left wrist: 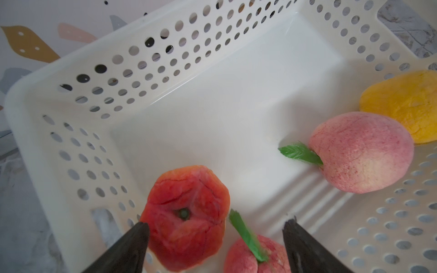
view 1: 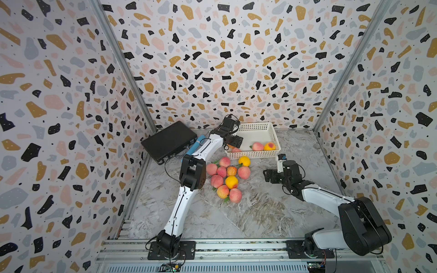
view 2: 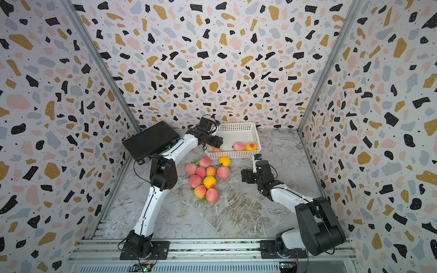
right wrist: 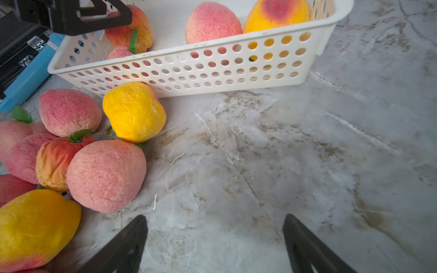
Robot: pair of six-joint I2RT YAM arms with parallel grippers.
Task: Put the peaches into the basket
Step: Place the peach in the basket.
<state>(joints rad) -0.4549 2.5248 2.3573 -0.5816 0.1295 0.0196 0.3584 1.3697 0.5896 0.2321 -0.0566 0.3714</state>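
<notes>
Left wrist view — left hand (left wrist: 216, 223) spread, red peach (left wrist: 186, 217) loose, stem end upward — right hand (right wrist: 214, 217) spread

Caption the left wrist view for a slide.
Open left gripper above the white basket; inside, a red peach, a pink peach under the gripper, a second pink peach and a yellow peach.

Left gripper (left wrist: 216, 225) reaches far forward, jaws apart; right gripper (right wrist: 215, 219) hovers low, jaws apart too.
</notes>
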